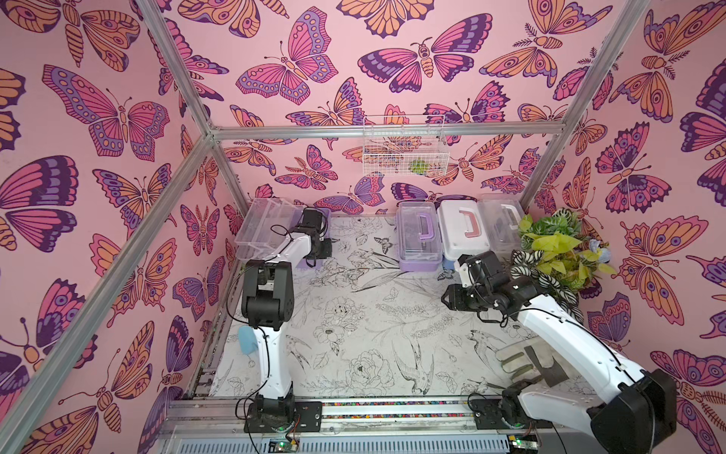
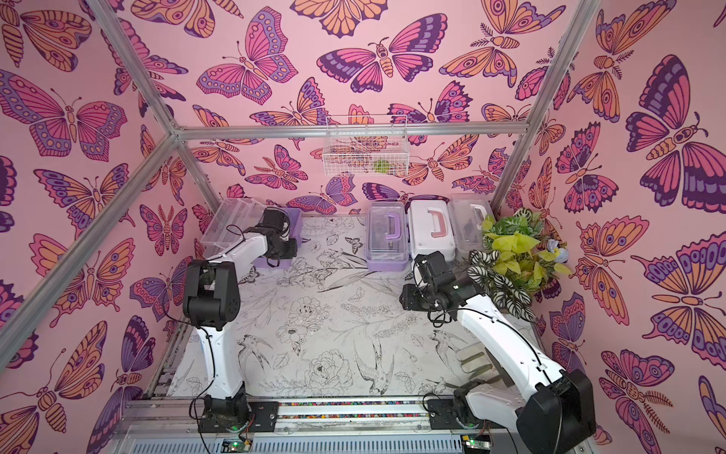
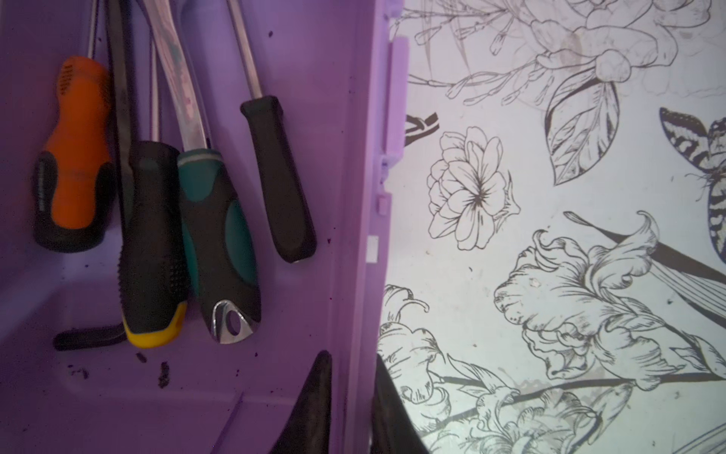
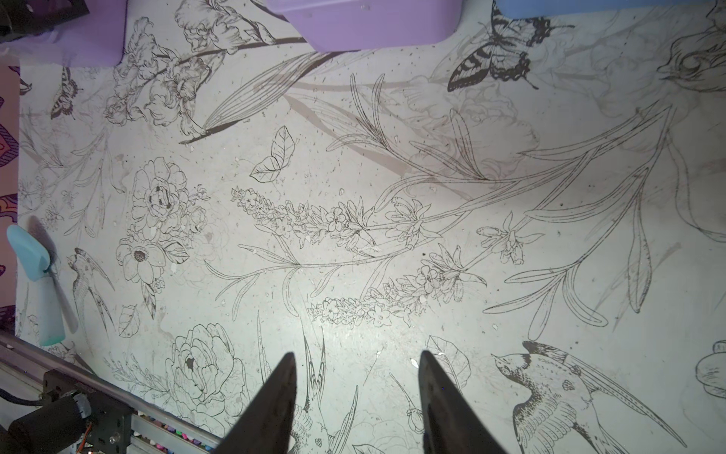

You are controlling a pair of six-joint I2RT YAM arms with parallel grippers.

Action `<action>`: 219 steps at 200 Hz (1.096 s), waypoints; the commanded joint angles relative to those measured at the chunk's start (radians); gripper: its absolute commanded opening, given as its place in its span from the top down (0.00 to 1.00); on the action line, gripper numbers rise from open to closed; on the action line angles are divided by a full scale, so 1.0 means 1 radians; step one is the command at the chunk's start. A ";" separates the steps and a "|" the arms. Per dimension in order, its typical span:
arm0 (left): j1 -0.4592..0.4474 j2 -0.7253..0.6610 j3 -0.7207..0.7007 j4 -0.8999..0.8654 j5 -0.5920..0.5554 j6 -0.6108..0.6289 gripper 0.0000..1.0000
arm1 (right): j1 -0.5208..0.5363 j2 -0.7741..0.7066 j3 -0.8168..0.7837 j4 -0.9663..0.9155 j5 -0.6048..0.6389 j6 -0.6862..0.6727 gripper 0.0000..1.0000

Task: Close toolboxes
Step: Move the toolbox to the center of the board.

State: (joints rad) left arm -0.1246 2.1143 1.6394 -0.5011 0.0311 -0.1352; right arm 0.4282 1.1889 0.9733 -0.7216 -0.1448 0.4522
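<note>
Pink butterfly walls (image 1: 98,118) stand around the flower table (image 1: 373,314). At the back left sits the open purple toolbox (image 3: 345,196), its clear lid (image 1: 263,224) up. Screwdrivers (image 3: 220,236) lie inside. The left gripper (image 3: 351,357) pinches its side wall. Three shut toolboxes (image 1: 418,239) line the back right. The right gripper (image 4: 358,353) hangs over the table, fingers apart, holding nothing.
</note>
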 commanded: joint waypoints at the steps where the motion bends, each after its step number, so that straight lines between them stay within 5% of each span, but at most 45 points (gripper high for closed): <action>1: -0.016 -0.047 -0.076 -0.071 0.018 -0.020 0.90 | 0.004 -0.009 -0.017 0.004 -0.025 0.026 0.49; 34: -0.045 -0.129 -0.184 -0.066 -0.001 -0.047 1.00 | 0.004 -0.013 -0.046 0.027 -0.031 0.045 0.50; 74: -0.134 -0.250 -0.365 -0.036 0.015 -0.135 1.00 | 0.005 -0.005 -0.080 0.052 -0.044 0.069 0.51; 184: -0.610 -0.540 -0.714 0.065 -0.002 -0.504 1.00 | 0.005 0.049 -0.117 0.079 -0.019 0.125 0.54; 199: -0.686 -0.542 -0.709 0.081 -0.014 -0.549 0.95 | 0.003 0.050 -0.117 0.079 -0.017 0.126 0.54; 219: -0.764 -0.515 -0.681 0.103 -0.009 -0.585 0.73 | 0.001 0.048 -0.117 0.080 -0.016 0.125 0.54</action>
State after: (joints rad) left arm -0.8021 1.5726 0.9539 -0.4175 -0.0856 -0.5983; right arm 0.4282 1.2343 0.8665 -0.6453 -0.1764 0.5583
